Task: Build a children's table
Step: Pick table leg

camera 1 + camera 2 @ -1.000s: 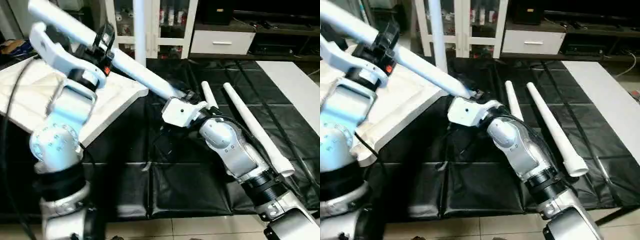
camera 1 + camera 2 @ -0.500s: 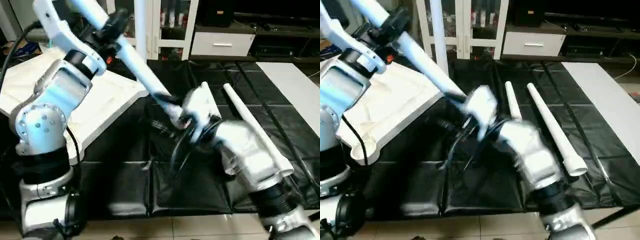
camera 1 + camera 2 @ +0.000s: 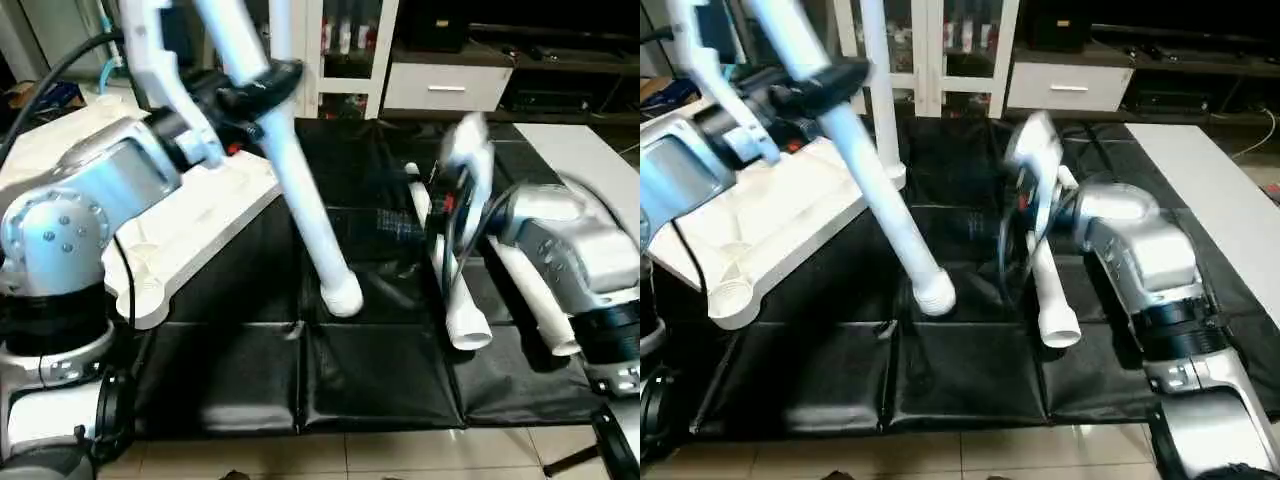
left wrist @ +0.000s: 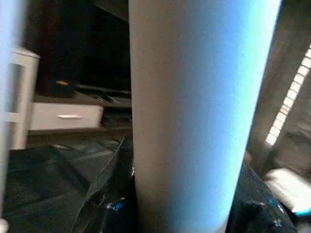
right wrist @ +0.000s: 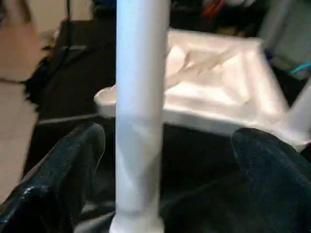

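Note:
My left gripper is shut on a long white leg, which slants from the picture top down to its threaded end just over the black mat. The white table top lies ribs up at the left, with one leg standing upright in its far corner socket. Two more legs lie on the mat under my right forearm. My right gripper is open, its black fingers wide apart on either side of the held leg without touching it.
A black mat covers the table in front of me, and a white board lies along its right side. A white glass-door cabinet and a white drawer unit stand behind. A black cable loops by my left arm.
My left arm has swung the held leg steeper, its thick end now down near the mat. My right gripper has come off that end and moved away to the right.

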{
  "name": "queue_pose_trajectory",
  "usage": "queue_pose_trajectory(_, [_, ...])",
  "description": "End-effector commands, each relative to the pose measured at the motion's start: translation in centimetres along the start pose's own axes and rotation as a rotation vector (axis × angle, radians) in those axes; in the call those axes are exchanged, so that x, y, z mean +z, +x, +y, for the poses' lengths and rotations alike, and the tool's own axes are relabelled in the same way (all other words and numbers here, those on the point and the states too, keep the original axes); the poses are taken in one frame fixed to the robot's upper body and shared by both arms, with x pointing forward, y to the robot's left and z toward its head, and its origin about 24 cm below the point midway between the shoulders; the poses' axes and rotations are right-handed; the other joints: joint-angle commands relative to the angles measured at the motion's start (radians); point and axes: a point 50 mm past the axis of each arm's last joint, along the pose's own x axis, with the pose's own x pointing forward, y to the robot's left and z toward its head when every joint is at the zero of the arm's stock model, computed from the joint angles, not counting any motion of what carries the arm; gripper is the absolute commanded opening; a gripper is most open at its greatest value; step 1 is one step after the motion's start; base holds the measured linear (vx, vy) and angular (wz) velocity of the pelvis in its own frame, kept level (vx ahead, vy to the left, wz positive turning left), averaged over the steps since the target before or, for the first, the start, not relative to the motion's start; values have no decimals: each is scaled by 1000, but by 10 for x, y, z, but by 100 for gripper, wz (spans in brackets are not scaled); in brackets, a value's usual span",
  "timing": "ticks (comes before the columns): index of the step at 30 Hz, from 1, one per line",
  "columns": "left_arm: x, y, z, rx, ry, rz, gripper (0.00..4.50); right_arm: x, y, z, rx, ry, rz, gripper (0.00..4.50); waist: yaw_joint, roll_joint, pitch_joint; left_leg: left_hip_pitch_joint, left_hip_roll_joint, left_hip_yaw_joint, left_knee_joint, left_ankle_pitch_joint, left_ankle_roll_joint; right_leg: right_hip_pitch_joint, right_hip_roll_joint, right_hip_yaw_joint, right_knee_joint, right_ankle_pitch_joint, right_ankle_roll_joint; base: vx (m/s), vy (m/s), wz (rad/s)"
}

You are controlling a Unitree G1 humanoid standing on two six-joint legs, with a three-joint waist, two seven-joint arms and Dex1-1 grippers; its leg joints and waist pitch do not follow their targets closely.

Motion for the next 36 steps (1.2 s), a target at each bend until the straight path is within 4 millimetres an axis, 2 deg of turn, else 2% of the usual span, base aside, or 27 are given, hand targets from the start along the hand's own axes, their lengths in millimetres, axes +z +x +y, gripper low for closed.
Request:
queue_pose_trajectory(1, [6,5,-15,-89,27,16,156,-7,0,6,83,47,41,450,6,-2,-73,15,15,1,-73,-140,3,56,-32,15,-56,-113,-277,0,0,0])
queue_pose_trajectory(4, [8,7,-19,-117,28,25,156,-10,2,10,135,68,54,450,7,-2,-72,17,16,1,-73,-157,5,54,-33,15,-58,-142,-273,0,0,0])
queue_pose_trajectory(9, [13,9,-26,-167,37,37,156,-16,10,11,168,70,84,450,11,0,-68,19,18,0,-76,-185,-16,50,-34,16,-64,-201,-256,0,0,0])
queue_pose_trajectory(13, [14,11,-30,-197,28,40,156,-29,16,13,167,31,142,450,12,1,-70,17,17,-1,-76,-181,-27,50,-35,16,-61,-191,-254,0,0,0])
queue_pose_trajectory(15, [14,11,-30,-202,29,44,156,-33,18,14,165,22,159,450,13,-2,-71,16,17,0,-75,-171,-23,51,-34,16,-61,-178,-256,0,0,0])
queue_pose_trajectory(19, [13,11,-31,-207,28,50,156,-40,23,15,163,6,174,450,13,-1,-73,15,17,0,-75,-148,-16,53,-33,15,-57,-144,-262,0,0,0])
queue_pose_trajectory(23, [11,11,-31,-213,32,66,156,-42,26,15,180,18,159,412,12,0,-71,16,18,0,-76,-171,-13,52,-33,16,-59,-165,-263,0,0,0])
queue_pose_trajectory(24, [11,11,-31,-214,31,67,156,-43,26,16,191,32,156,403,12,-2,-70,16,18,0,-76,-172,-13,52,-33,16,-60,-165,-263,0,0,0])
queue_pose_trajectory(36, [12,11,-35,-241,40,79,156,-54,26,22,256,64,206,293,12,1,-71,16,19,-1,-76,-165,-10,53,-34,15,-58,-151,-270,0,0,0])
